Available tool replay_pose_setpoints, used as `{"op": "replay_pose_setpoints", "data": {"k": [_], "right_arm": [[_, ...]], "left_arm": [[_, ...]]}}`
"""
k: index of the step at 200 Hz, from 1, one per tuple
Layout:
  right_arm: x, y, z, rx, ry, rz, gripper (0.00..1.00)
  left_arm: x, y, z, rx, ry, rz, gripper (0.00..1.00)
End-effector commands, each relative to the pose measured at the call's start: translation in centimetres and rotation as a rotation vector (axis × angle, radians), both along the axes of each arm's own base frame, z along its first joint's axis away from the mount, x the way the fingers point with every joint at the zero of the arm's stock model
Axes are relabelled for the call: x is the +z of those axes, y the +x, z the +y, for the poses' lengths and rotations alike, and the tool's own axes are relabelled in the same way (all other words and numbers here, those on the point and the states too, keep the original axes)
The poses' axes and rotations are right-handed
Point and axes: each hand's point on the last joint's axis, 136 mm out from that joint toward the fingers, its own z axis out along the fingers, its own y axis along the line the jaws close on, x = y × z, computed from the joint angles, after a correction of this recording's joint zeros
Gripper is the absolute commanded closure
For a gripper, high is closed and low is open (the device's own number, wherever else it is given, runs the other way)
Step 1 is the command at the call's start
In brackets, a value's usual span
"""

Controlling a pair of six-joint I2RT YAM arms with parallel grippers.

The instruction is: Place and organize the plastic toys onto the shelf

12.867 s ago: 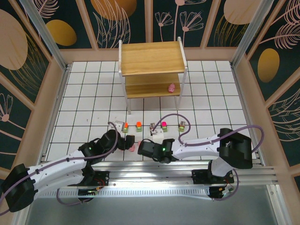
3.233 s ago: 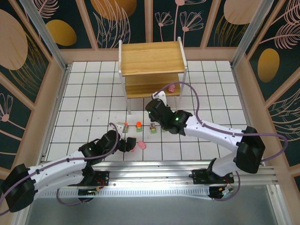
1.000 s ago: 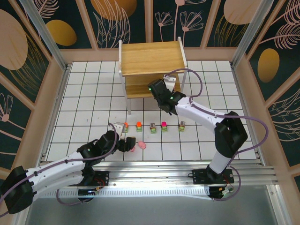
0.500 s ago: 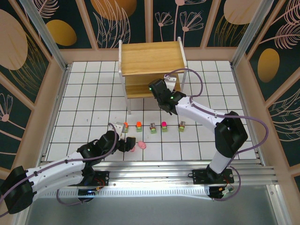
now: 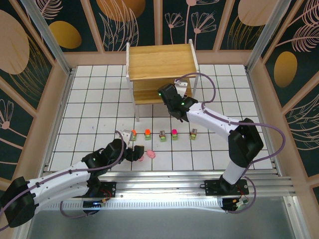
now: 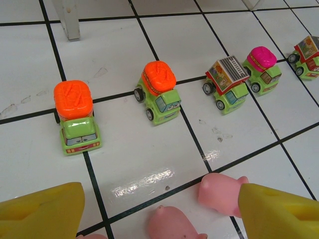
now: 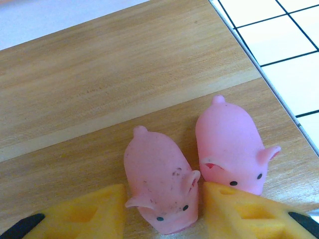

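1. Seen from the top external camera, the shelf (image 5: 159,62) stands at the far side of the white tiled floor (image 5: 89,99). My right gripper (image 5: 164,91) reaches in at its lower board, and from here I cannot tell how those fingers stand. My left gripper (image 5: 138,153) sits low near my bases, just beside two pink pigs (image 5: 151,154) on the tiles. A row of five green trucks (image 5: 162,134) stands between those pigs and the shelf.

2. At my left wrist, the left gripper (image 6: 159,198) is spread wide, one yellow finger (image 6: 42,211) in each lower corner, and it holds nothing. Two pink pigs (image 6: 219,191) lie on the floor between the fingers, the right-hand one partly hidden by my right finger. Beyond them stand the green trucks: two topped orange (image 6: 76,117), one with a grey roof (image 6: 227,82), one magenta (image 6: 261,67) and one cut off by the frame edge (image 6: 309,52). A white shelf leg (image 6: 67,17) stands behind them.

3. At my right wrist, two pink pigs sit side by side on the wooden shelf board (image 7: 99,89), near its right edge. The right gripper (image 7: 164,211) has a narrow gap, with the left pig (image 7: 157,179) between its fingers (image 7: 94,211). Both pads lie right against that pig's head. I cannot tell whether they press it or merely touch it. The right pig (image 7: 229,144) sits just behind my right finger.
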Motion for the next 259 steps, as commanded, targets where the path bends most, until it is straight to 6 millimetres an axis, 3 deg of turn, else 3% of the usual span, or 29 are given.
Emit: {"op": "replay_pose_setpoints", "data": {"k": [1, 63, 159, 213, 259], "right_arm": [[0.7, 0.1, 0.1, -0.012, 0.004, -0.025, 0.55], [1.7, -1.0, 0.6, -0.001, 0.002, -0.047, 0.55], [2.1, -3.2, -1.6, -0.028, -0.013, -0.052, 0.54], [2.7, -7.2, -1.5, 0.020, -0.009, -0.046, 0.55], [0.6, -12.2, 1.8, 0.198, -0.008, -0.007, 0.55]], "left_arm": [[0.1, 0.0, 0.0, -0.003, -0.009, -0.013, 0.20], [0.1, 0.0, 0.0, 0.000, -0.009, -0.014, 0.19], [0.0, 0.1, 0.0, 0.004, -0.003, -0.012, 0.19], [0.0, 0.2, 0.2, 0.016, 0.004, -0.014, 0.18], [-0.6, 0.3, 0.0, 0.011, 0.035, 0.004, 0.20]]}}
